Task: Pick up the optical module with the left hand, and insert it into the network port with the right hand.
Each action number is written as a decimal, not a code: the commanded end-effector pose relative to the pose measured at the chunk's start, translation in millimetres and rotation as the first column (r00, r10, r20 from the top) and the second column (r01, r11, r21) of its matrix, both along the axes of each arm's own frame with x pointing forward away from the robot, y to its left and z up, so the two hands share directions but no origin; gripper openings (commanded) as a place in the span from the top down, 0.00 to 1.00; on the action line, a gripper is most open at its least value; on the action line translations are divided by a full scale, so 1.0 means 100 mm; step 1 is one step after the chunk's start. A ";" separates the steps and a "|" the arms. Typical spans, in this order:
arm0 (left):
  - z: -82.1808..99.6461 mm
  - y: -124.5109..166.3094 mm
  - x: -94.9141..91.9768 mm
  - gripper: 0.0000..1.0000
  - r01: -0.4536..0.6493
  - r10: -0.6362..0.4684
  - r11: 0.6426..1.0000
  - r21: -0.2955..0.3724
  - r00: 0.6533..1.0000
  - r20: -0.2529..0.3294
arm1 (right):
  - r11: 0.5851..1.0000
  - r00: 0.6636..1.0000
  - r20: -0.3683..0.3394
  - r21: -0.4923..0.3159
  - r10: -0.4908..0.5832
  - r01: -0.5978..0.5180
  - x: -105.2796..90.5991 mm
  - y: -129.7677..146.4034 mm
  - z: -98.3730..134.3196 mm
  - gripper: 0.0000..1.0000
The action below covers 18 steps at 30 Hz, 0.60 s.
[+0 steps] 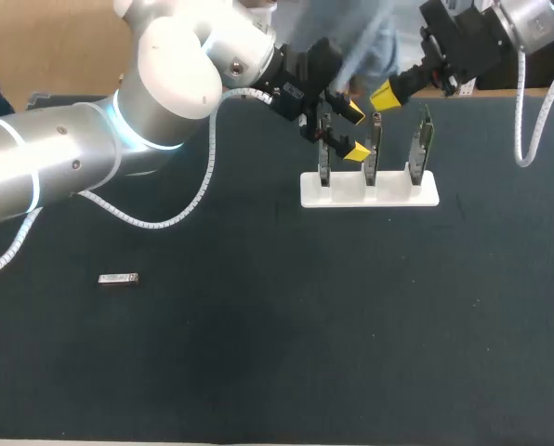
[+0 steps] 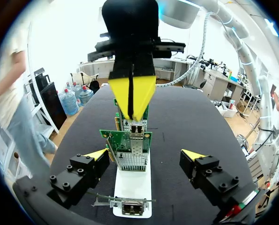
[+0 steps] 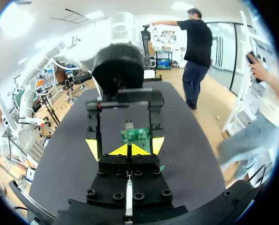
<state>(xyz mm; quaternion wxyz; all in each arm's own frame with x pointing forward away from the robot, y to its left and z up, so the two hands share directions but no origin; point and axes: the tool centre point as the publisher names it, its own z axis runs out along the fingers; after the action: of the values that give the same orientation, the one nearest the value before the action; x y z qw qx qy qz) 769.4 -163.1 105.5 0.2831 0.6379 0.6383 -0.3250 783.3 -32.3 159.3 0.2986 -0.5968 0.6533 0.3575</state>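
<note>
While my left pincer [image 1: 355, 132] hangs open by the rack [image 1: 370, 192], the optical module [image 1: 119, 279] lies far leftward, long axis sideways.

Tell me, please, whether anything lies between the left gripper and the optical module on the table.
Nothing visible does. The optical module lies alone on the table, away from the left gripper, which is open at the white card stand; only the arm's own cable hangs between.
</note>
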 end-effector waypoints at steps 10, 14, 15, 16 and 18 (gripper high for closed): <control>0.01 -0.01 0.00 0.00 -0.003 0.003 1.000 0.006 1.000 -0.001 | 0.992 0.996 0.047 0.098 0.069 -0.073 -0.04 -0.50 0.31 1.00; 0.01 -0.01 0.00 0.00 -0.003 0.003 1.000 0.006 1.000 -0.001 | 0.993 0.997 0.038 0.095 0.066 -0.069 -0.09 -0.68 0.29 1.00; 0.01 -0.01 0.00 0.00 -0.003 0.003 1.000 0.006 1.000 -0.001 | 0.993 0.997 0.037 0.096 0.066 -0.070 -0.10 -0.72 0.28 1.00; 0.01 -0.01 0.00 0.00 -0.003 0.003 1.000 0.006 1.000 -0.001 | 0.992 0.997 0.029 0.100 0.069 -0.071 -0.12 -0.76 0.26 1.00; 0.01 -0.01 0.00 0.00 -0.003 0.003 1.000 0.006 1.000 -0.001 | 0.994 0.997 0.032 0.086 0.068 -0.071 -0.15 -0.82 0.24 1.00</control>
<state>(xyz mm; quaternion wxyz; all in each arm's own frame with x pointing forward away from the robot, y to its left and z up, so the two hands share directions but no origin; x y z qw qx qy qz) 769.5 -163.0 105.5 0.2831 0.6379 0.6383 -0.3250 772.9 -106.4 184.4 0.3160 -0.6125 0.6109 0.3896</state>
